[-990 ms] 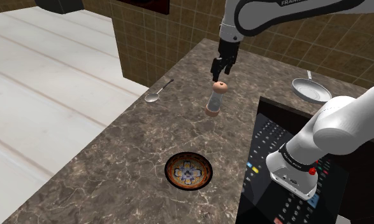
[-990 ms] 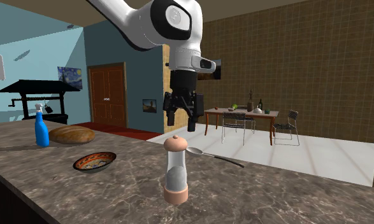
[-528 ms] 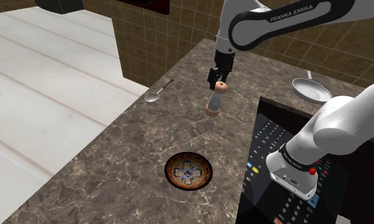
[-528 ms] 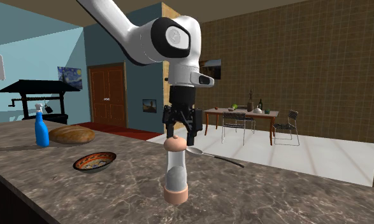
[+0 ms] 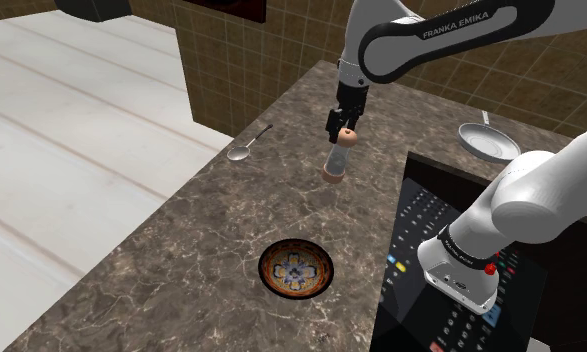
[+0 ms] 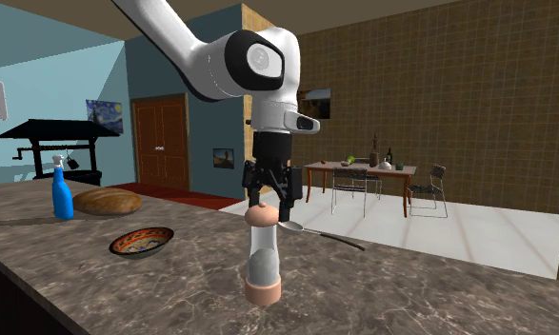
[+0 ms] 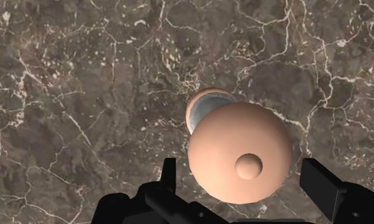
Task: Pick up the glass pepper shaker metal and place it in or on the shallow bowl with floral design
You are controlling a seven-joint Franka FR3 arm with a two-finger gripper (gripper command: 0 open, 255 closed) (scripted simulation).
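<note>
The pepper shaker (image 5: 335,158) stands upright on the marble counter, with a clear body and a pale pinkish-tan cap and base (image 6: 263,257). My black gripper (image 5: 341,124) hangs straight over it, open, its fingertips level with the rounded cap (image 7: 239,151). In the wrist view one finger (image 7: 169,175) and the other (image 7: 322,182) flank the cap with small gaps on both sides. The shallow bowl with a floral pattern (image 5: 296,269) sits nearer the counter's front, apart from the shaker (image 6: 141,241).
A metal spoon (image 5: 249,143) lies near the counter's edge at the shoulder view's left. A white pan (image 5: 488,142) rests at the back right. The dark stand (image 5: 451,260) fills the lower right. A blue spray bottle (image 6: 63,190) and a bread loaf (image 6: 106,201) sit beyond the bowl.
The gripper came down from above the shaker until its open fingers bracket the cap. Shaker and bowl have not moved.
</note>
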